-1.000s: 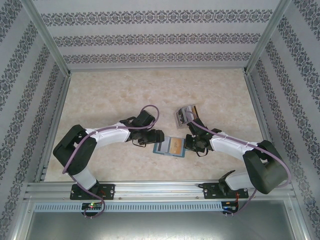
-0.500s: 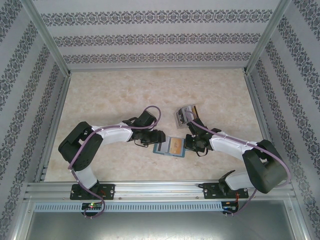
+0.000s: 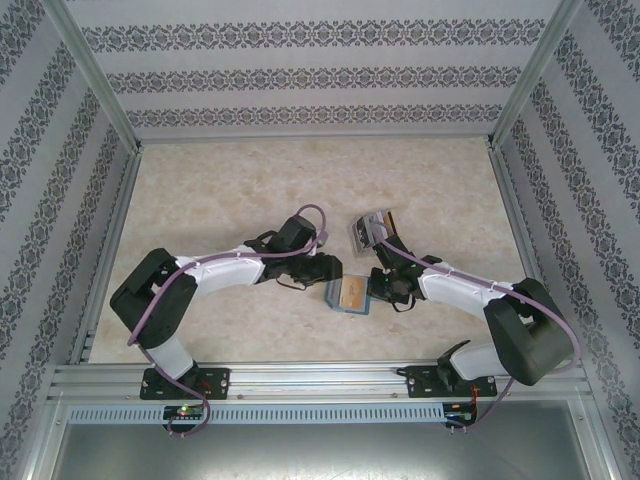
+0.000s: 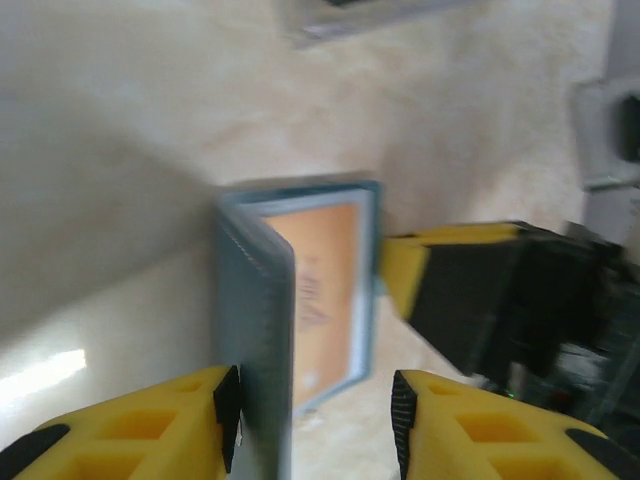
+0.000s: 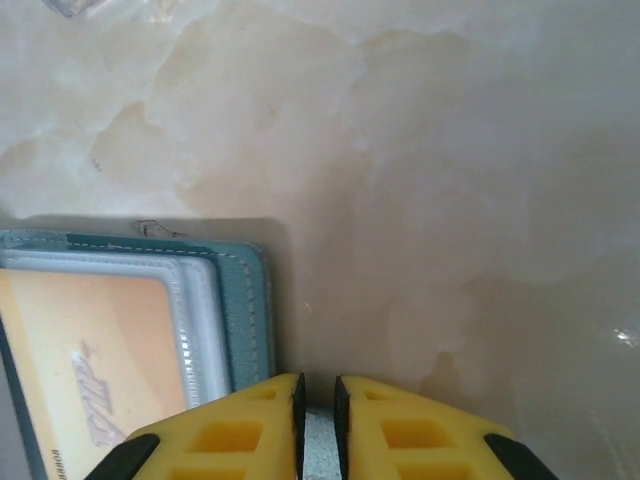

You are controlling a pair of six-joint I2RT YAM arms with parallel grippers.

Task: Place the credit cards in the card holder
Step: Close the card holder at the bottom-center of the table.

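My left pincer [image 4: 312, 410] has slid right, narrowing yet open around the teal card holder's [image 3: 337, 296] lifted left flap [image 4: 255, 320] at the middle of the bench [image 3: 220, 190], folding it over the orange card [image 4: 325, 280]; my right pincer [image 5: 318, 400] sits nearly shut just beside it

Teal card holder [image 5: 245, 300], orange credit card [image 5: 90, 370] (grey lettering), marbled beige table [image 3: 220, 180], floral-striped walls [image 3: 300, 70]

This is a robotics lab test cell, not a lived-in room. An aluminium frame [image 3: 95, 75] boxes in a marble-look tabletop [image 3: 230, 190], and flat panels of striped patterned wallpaper [image 3: 310, 75] stand in for walls. Two white-and-black robot arms, left arm [image 3: 215, 270] and right arm [image 3: 460, 287], are bolted to a metal rail [image 3: 320, 380] at the near edge, trailing exposed cables [image 3: 135, 325].
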